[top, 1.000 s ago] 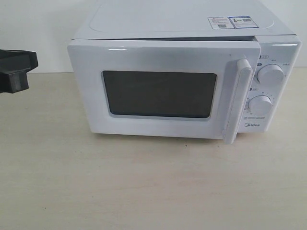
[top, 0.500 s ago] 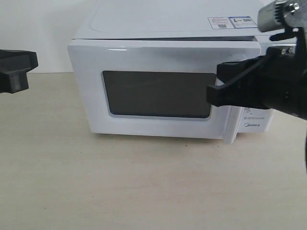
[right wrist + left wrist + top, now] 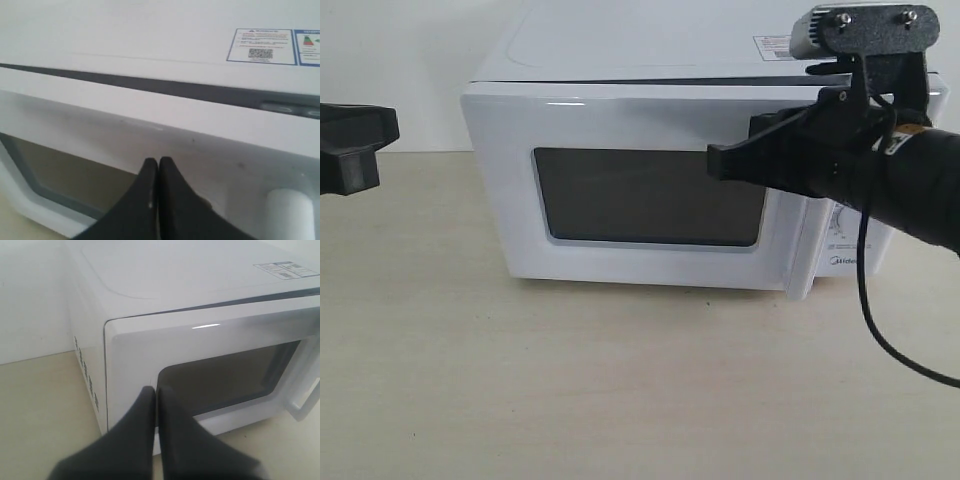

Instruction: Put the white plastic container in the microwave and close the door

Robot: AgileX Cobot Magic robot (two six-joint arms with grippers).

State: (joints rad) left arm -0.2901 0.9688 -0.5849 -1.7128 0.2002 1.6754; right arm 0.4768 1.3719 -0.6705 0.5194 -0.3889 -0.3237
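Observation:
The white microwave [image 3: 650,50] stands on the table with its door [image 3: 620,120] slightly ajar at the handle side. A dark gap [image 3: 175,87] runs along the door's top. My right gripper [image 3: 715,160] is shut and empty, its tip in front of the door by the upper right corner of the dark window [image 3: 640,195]; whether it touches the door I cannot tell. The right arm hides most of the handle [image 3: 803,270]. At the far left my left gripper [image 3: 355,150] is shut and empty, clear of the microwave. The white plastic container is out of view.
The microwave rests on a beige table [image 3: 620,380], with open surface in front of it and to its left. A white wall stands behind. Stickers [image 3: 265,46] lie on the microwave's top. A black cable [image 3: 880,330] hangs below the right arm.
My right arm has come in from the right, passing the dials and the handle, and now reaches in front of the door. The left gripper has not moved.

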